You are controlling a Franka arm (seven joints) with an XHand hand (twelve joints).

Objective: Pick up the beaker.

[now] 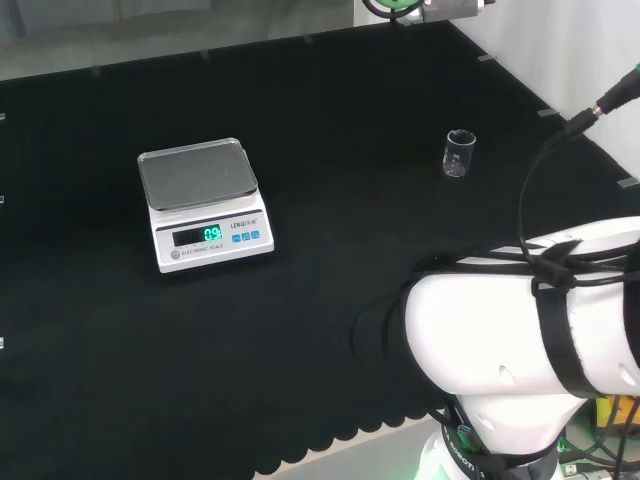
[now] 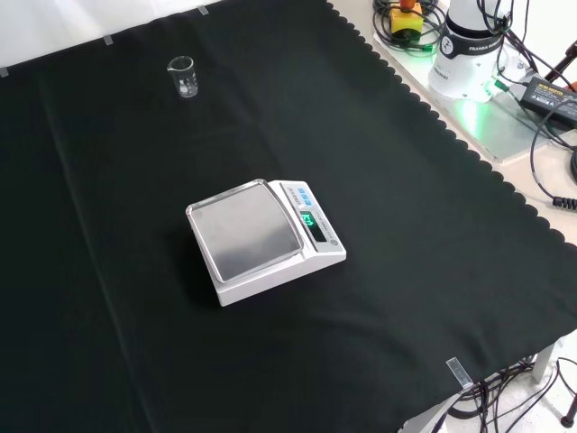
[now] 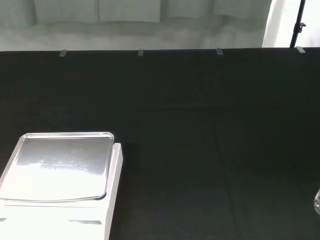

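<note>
Fingers nowhere to be made out, their state impossible to tell. Small clear beaker (image 1: pixel 459 153) upright on the black tabletop (image 1: pixel 330 330), well apart from the scale (image 1: pixel 204 204). Likely risk: light glass tipped or nudged away by an off-centre approach.

Clear glass beaker (image 1: pixel 459 153) with white markings, white scale (image 2: pixel 267 240) with silver pan and green display, black cloth-covered bench (image 1: pixel 350 250)
</note>
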